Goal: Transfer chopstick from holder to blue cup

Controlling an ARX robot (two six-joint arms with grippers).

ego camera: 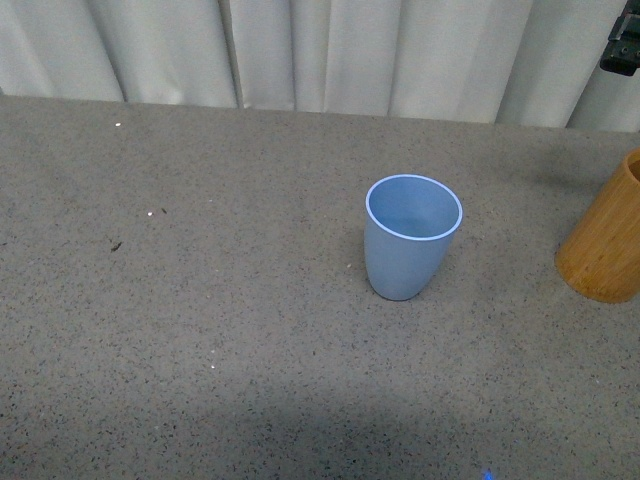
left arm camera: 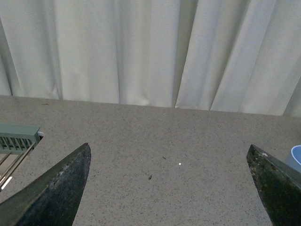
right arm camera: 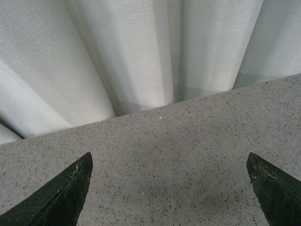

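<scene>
The blue cup (ego camera: 412, 238) stands upright and empty near the middle of the grey speckled table; a sliver of its rim (left arm camera: 296, 157) shows in the left wrist view. At the right edge of the front view stands the orange-brown holder (ego camera: 605, 245), partly cut off, its inside hidden. No chopstick shows in any view. My left gripper (left arm camera: 168, 146) is open over bare table, with nothing between its dark fingers (left arm camera: 61, 188). My right gripper (right arm camera: 169, 154) is open too, above bare table near the curtain, and holds nothing.
White curtains (ego camera: 320, 50) hang along the table's far edge. A dark piece of hardware (ego camera: 622, 45) pokes in at the front view's top right corner. A grey-green slatted object (left arm camera: 16, 139) lies at the side of the left wrist view.
</scene>
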